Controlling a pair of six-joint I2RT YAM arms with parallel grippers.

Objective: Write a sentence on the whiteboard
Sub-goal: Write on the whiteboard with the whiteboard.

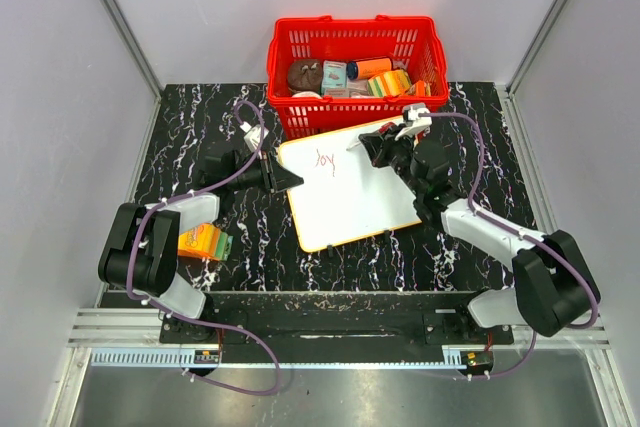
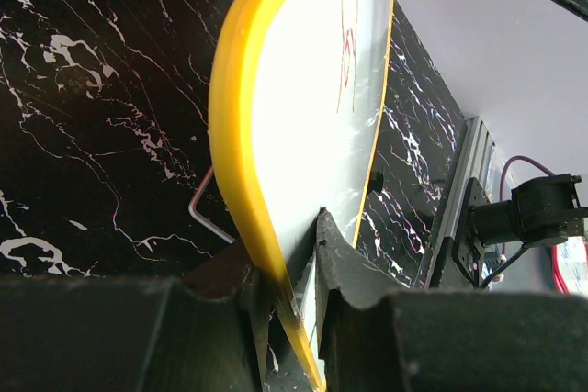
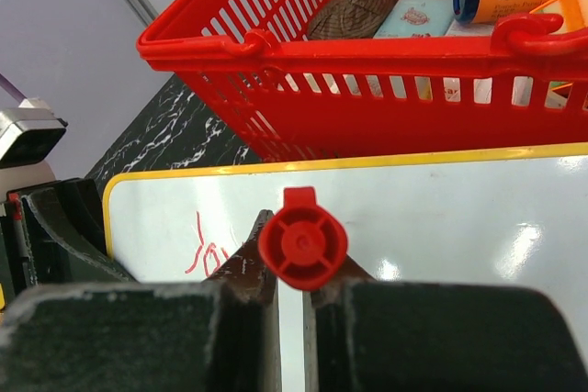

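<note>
The whiteboard [image 1: 350, 202] lies tilted on the black marbled table, in front of the red basket. The red word "Joy" [image 1: 323, 160] is written near its upper left; it also shows in the right wrist view [image 3: 207, 250] and the left wrist view [image 2: 347, 52]. My left gripper [image 1: 288, 180] is shut on the board's yellow left rim [image 2: 234, 135]. My right gripper [image 1: 385, 144] is shut on a red marker [image 3: 302, 243], held over the board's top edge. The marker's tip [image 1: 353, 144] is right of the word. The board also shows in the right wrist view [image 3: 441, 218].
The red basket [image 1: 355, 62], filled with several items, stands just behind the board and close to my right gripper. An orange box [image 1: 204, 242] lies on the table beside the left arm. White walls enclose the table on three sides.
</note>
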